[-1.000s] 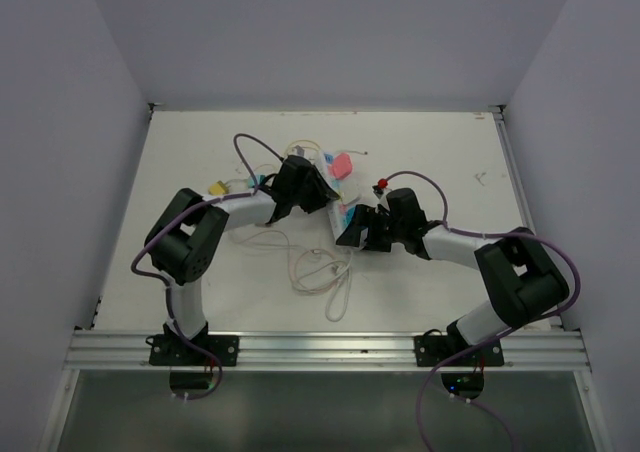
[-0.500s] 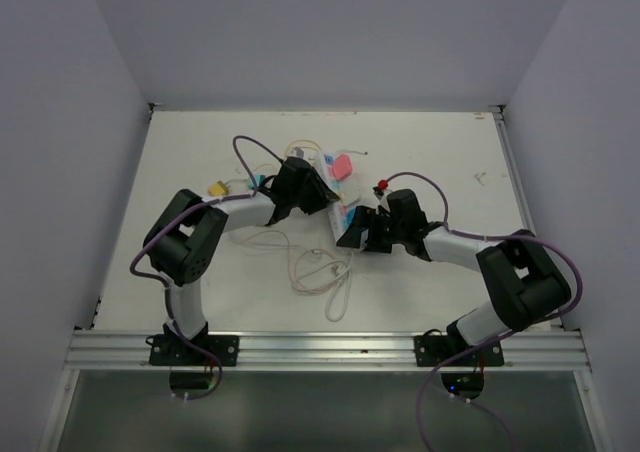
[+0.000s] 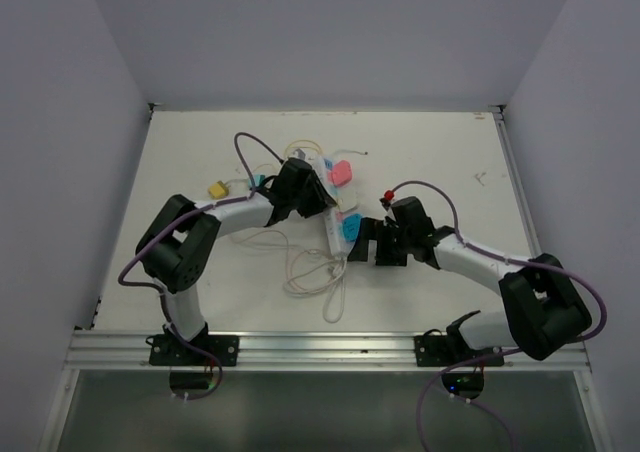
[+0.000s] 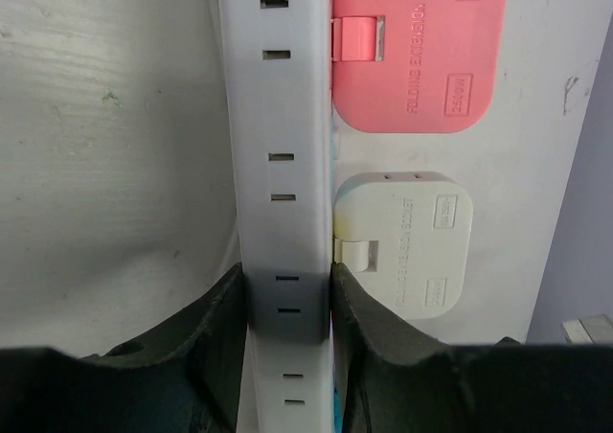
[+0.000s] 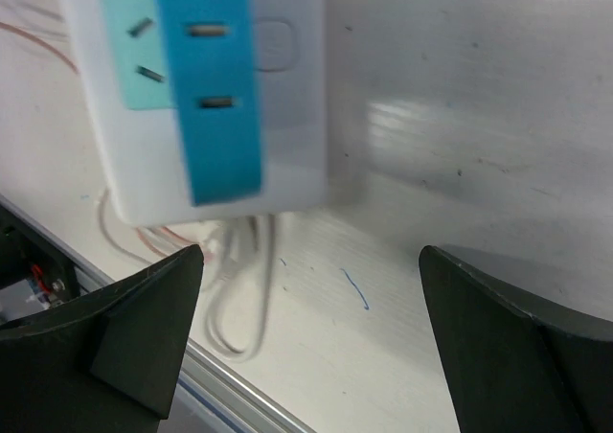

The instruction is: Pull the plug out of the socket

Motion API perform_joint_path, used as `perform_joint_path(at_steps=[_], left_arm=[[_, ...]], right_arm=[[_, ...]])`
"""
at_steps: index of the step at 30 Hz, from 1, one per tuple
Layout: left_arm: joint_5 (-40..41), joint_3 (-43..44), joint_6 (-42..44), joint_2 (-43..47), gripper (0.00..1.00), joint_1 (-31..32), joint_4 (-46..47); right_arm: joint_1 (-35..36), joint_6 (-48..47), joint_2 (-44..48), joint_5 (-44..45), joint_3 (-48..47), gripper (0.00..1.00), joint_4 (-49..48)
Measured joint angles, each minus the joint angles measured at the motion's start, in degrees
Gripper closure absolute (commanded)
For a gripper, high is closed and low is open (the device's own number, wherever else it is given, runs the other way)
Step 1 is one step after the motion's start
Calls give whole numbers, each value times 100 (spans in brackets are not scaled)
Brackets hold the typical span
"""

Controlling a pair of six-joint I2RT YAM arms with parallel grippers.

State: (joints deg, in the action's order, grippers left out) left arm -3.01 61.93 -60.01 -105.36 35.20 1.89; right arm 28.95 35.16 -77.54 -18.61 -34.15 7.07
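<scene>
The left gripper (image 4: 284, 308) is clamped across the narrow width of the socket (image 4: 273, 117), its dark fingers (image 4: 215, 337) pressed against both long sides. Seen from the left wrist, the strip runs straight away from the grip, and a pink flap (image 4: 412, 50) and a white flap (image 4: 402, 241) are hinged to one edge. The right gripper (image 5: 311, 261) stands wide apart and holds nothing, its fingers (image 5: 144, 328) just short of the strip's near end, where a blue band (image 5: 215, 98) and a teal outlet face (image 5: 134, 50) show. From above, the strip lies on the table (image 3: 200, 152) mid-field, its long axis diagonal from far-left to near-right. Its thin cord (image 3: 315, 277) is looped loosely nearer the bases.
</scene>
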Motion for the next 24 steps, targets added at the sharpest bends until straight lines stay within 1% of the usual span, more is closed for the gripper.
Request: perform_joint_path(at_steps=[6,9,15,17,18,21,24], left_arm=[[232,0,367,170,100,-70,-262],[345,0,474,262,100,-72,-444],[417,0,579,339,100,-72,-595],[424,0,584,339,100,-72,-599],[426,0,584,339,100,-72,-599],[428,-2,584,339,100,-72,-597],[426,-4,581,339,100,-72,-595]], right_arm=[[-13,-37,267,164,0,2,415],[-13,-72,426,160,-96,6,542],[-13,57,417,92,-315,15,442],[-13,136,356,70,-404,16,376],[-13,175,317,55,-455,20,348],[-13,282,192,-4,-579,24,186],[-13,389,44,-59,-651,27,-35]])
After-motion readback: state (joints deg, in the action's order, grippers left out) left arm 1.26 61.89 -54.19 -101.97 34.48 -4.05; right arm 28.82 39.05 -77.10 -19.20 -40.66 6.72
